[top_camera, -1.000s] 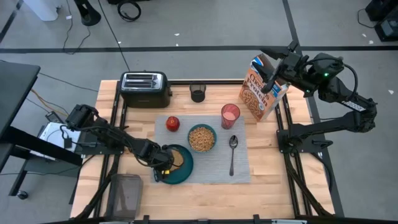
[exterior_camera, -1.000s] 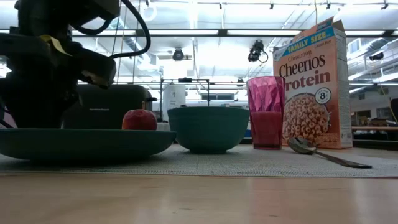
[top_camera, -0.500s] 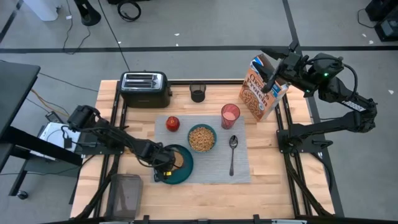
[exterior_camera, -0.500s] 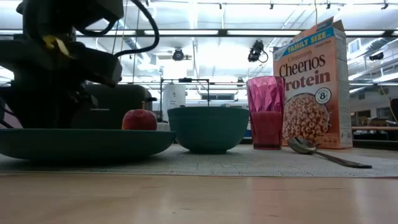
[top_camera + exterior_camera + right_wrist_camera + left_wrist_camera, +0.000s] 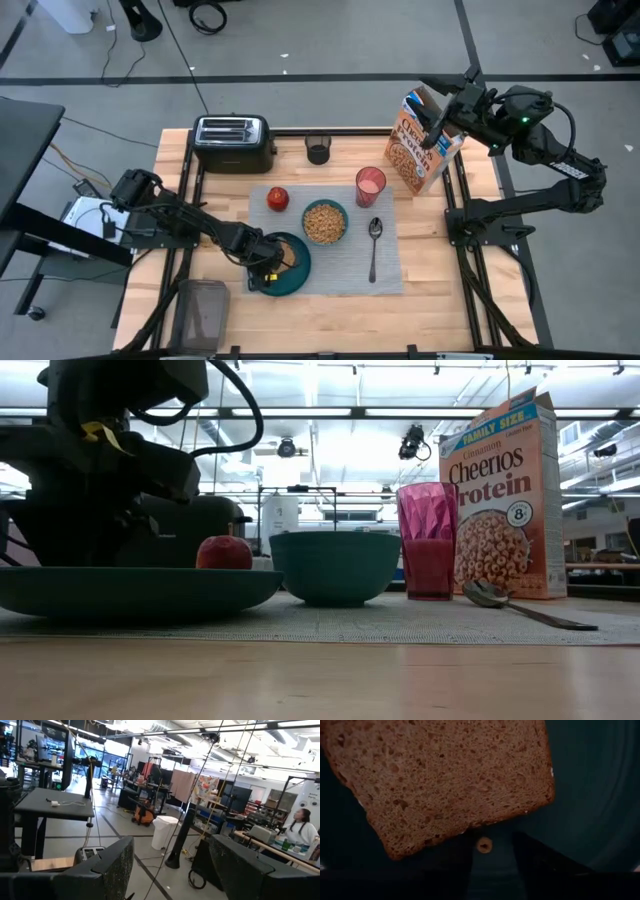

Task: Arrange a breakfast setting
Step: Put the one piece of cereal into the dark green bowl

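I am lowering the left gripper (image 5: 490,865), jaws partly apart and empty, around a stray cereal ring beside the toast slice (image 5: 440,780) lying flat on the teal plate (image 5: 590,795), aiming to close on the ring.

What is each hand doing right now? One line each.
Left hand: partly open, closing around a cereal ring beside the toast on the plate, holding nothing.
Right hand: still, high above the table; partly open and empty.
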